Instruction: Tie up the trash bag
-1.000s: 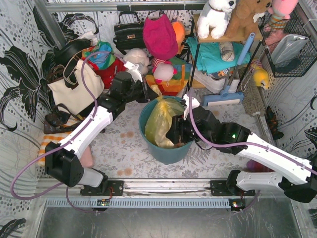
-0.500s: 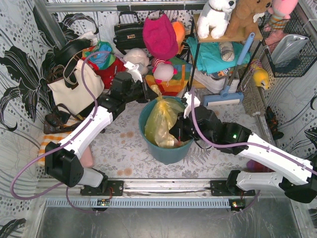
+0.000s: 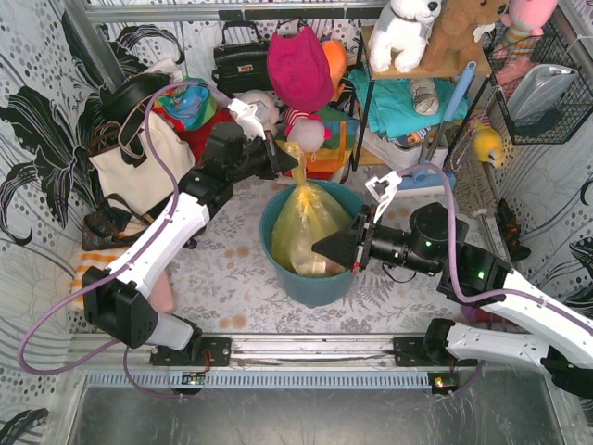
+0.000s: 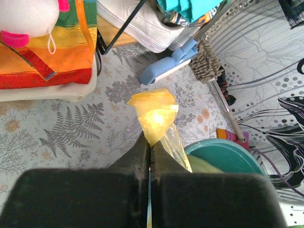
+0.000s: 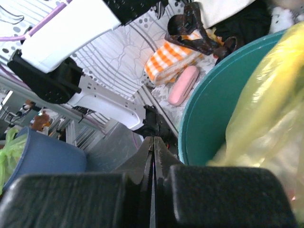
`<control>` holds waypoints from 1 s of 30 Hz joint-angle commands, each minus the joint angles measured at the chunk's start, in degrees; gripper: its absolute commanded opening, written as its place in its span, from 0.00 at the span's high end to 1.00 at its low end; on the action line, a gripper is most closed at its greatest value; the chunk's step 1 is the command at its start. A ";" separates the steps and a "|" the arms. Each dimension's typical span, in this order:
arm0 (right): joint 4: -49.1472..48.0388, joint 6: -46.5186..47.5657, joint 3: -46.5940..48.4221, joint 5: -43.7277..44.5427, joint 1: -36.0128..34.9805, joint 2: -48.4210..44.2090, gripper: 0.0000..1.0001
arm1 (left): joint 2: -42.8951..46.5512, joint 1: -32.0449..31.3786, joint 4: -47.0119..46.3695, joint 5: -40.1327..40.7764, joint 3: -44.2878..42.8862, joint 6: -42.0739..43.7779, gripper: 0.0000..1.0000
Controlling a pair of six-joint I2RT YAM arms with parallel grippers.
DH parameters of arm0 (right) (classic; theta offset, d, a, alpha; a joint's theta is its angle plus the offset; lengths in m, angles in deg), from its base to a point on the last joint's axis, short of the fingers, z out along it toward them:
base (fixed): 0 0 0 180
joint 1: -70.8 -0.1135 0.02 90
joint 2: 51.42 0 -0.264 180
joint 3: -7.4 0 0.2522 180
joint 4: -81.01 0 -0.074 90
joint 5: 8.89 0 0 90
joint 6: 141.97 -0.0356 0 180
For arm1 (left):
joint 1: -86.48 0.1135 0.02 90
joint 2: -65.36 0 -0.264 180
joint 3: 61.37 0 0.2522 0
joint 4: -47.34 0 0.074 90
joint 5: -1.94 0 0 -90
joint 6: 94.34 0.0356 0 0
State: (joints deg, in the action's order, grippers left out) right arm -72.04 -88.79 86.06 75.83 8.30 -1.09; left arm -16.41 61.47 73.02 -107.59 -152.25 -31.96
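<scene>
Trash bag (image 3: pixel 310 222) in teal bucket (image 3: pixel 310 286), L hand (image 3: pixel 295 165) pinching bag's top, R hand (image 3: pixel 320 248) clenched, empty

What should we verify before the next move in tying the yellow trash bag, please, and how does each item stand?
1. The left hand is shut on the neck of the trash bag: ok.
2. The bag's tip protrudes past that hand: ok.
3. The right hand grips plastic: not ok; it is shut on nothing, beside the bag.
4. The bag's body sits in the bucket: ok.
5. Knot made: not ok.
6. Plastic untorn: cannot tell.
</scene>
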 commanded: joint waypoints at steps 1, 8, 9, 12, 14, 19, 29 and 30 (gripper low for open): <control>-4.31 -2.01 -5.44 -3.94 0.03 -1.94 1.00 | 0.00 0.48 -4.08 0.86 2.96 -0.15 1.00; -1.97 -3.97 -8.65 3.00 0.06 -1.88 1.00 | -0.38 0.48 -7.06 -0.23 9.72 -1.42 1.00; -0.30 -3.70 -7.55 4.88 0.04 -1.58 1.00 | -0.51 0.47 -7.08 -0.32 9.91 -1.28 1.00; 4.39 -2.75 -2.86 8.40 0.03 -0.03 0.73 | -0.80 0.45 -6.45 -0.26 9.69 -0.90 1.00; 7.15 -2.16 0.65 9.46 -0.03 1.45 0.54 | -0.67 0.46 -6.15 -0.20 9.54 -0.78 1.00; 18.09 -4.46 8.08 17.69 0.01 5.11 0.43 | 0.52 0.43 -6.03 -0.51 9.08 -1.12 1.00; 25.46 -4.84 11.04 20.76 0.14 13.88 0.38 | 6.17 0.48 -4.64 -1.76 7.30 -2.06 1.00; 25.38 -4.78 10.99 20.85 0.27 14.54 0.38 | 6.60 0.42 -4.61 -1.83 7.40 -2.15 1.00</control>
State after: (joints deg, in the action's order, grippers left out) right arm -49.64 -93.16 96.12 94.49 8.32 11.43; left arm -13.24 61.53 70.05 -108.01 -142.61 -33.58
